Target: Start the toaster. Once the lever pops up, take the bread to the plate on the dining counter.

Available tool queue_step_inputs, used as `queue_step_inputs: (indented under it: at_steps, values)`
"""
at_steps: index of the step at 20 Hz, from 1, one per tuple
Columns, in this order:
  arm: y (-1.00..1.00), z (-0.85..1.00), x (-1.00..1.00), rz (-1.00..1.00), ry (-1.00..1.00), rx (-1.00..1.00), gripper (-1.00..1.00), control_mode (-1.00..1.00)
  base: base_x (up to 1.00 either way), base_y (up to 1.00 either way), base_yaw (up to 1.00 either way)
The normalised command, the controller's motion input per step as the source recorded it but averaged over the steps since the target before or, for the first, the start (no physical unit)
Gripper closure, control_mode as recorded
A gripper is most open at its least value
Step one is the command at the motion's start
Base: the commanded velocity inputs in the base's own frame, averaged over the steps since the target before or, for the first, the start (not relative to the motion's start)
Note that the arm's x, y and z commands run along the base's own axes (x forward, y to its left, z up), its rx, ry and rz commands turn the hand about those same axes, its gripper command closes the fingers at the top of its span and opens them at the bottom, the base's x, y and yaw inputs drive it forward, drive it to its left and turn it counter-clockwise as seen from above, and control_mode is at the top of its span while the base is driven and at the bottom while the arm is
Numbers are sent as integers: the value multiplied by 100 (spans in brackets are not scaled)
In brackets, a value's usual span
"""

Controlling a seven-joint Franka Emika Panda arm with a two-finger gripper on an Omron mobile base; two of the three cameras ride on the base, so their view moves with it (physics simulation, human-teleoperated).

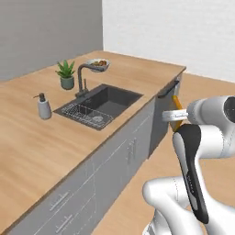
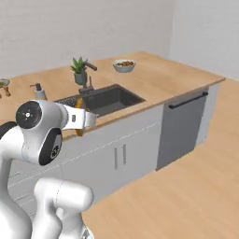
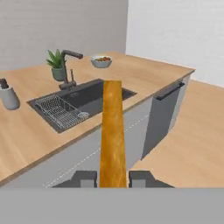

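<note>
A slice of bread (image 3: 112, 127) stands edge-on between my fingertips, its tan crust facing the hand camera. My gripper (image 3: 112, 177) is shut on it. From the base views the gripper (image 1: 176, 114) (image 2: 82, 116) hangs in the air in front of the dining counter (image 1: 27, 142) (image 2: 158, 79), over the floor, with the bread (image 1: 175, 100) (image 2: 79, 102) sticking out above and below the hand. The toaster and the plate are out of view.
The counter holds an inset dark sink (image 1: 108, 101) with a rack, a tap (image 1: 82, 78), a soap dispenser (image 1: 44, 106), a potted plant (image 1: 66, 75) and a bowl of food (image 1: 97, 64). A dishwasher front (image 2: 184, 126) sits at the counter's end. Open wooden floor (image 2: 186, 196) lies beside it.
</note>
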Motion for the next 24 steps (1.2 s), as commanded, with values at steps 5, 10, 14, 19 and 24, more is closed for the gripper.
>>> queue_step_inputs:
  at_steps: [5,10,14,19,24]
  values:
    - [0,0,0,0,0,0,100,100,-31,70,94]
    - [0,0,0,0,0,0,100,100,-35,100,45]
    - [0,0,0,0,0,0,100,100,0,100,7]
    - [0,0,0,0,0,0,100,100,0,100,1]
    - [0,0,0,0,0,0,100,100,0,100,6]
